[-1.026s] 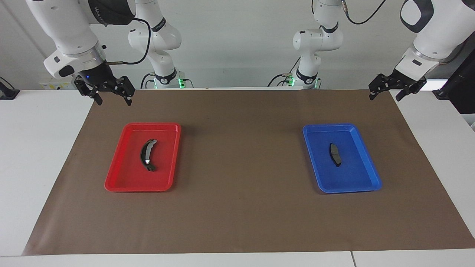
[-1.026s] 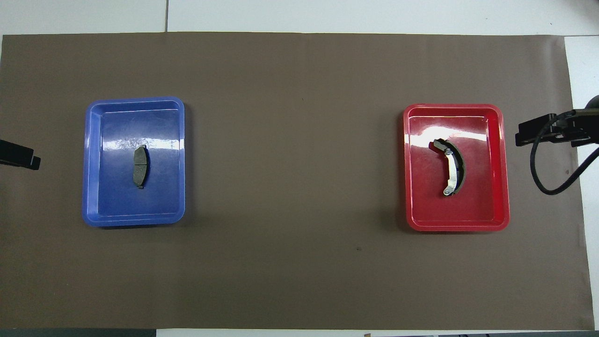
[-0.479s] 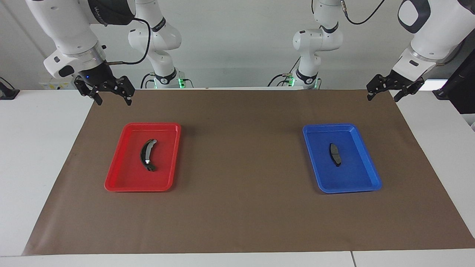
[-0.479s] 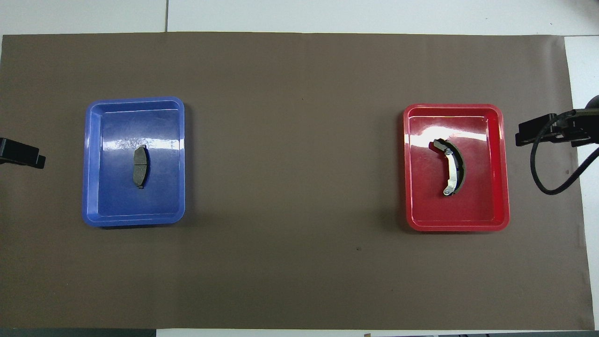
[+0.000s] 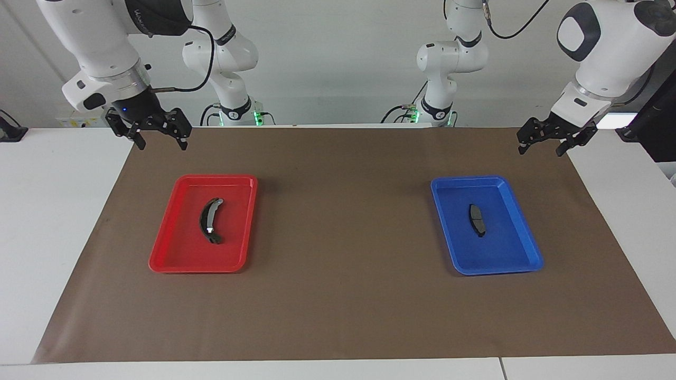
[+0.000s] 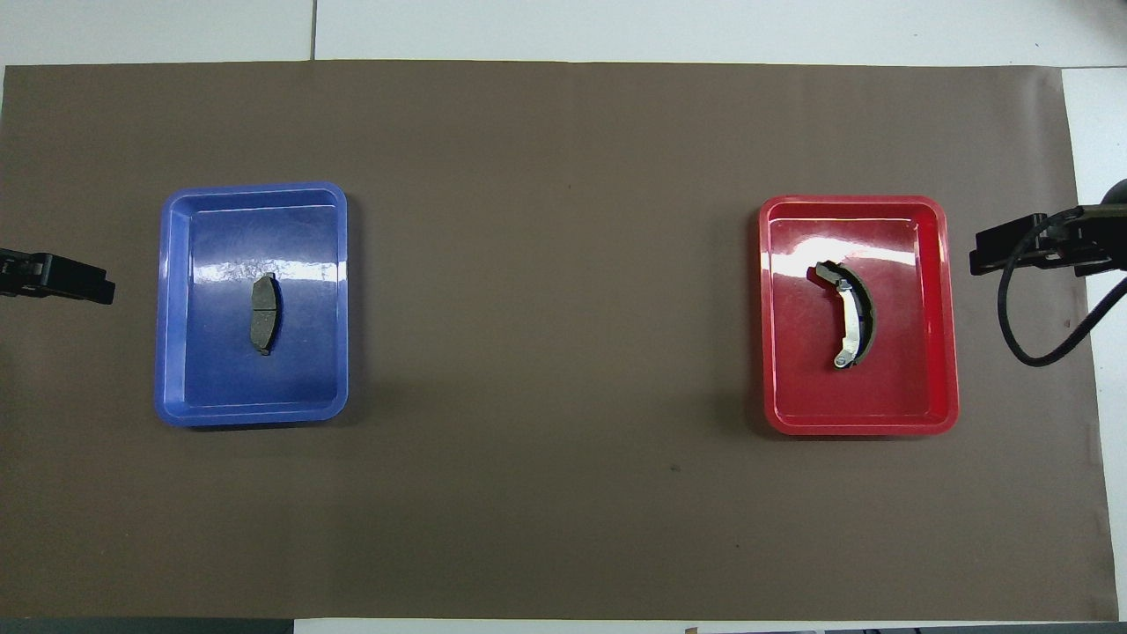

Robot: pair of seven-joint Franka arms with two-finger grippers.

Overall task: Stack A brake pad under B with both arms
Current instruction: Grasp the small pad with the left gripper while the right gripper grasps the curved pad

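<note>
Both brake parts are seen untouched in separate trays, with both end effectors raised and empty.

The left end effector [image 5: 545, 143] is held over the mat's edge at the left arm's end of the tabletop [image 5: 53, 221], jaws apart; the right end effector [image 5: 161, 138] hangs over the mat's edge at the right arm's end, jaws likewise apart. Farther in, A brake pad [image 5: 477, 220] lies in the blue tray [image 5: 520, 232] toward the left arm's end, and B [image 5: 209, 220] lies in the red tray [image 5: 232, 221] toward the right arm's end. Each part's long axis runs roughly from near to far. The left arm is judged nearer to A brake pad, which lies farther in than its end effector, so an inward, downward reach is called for.
</note>
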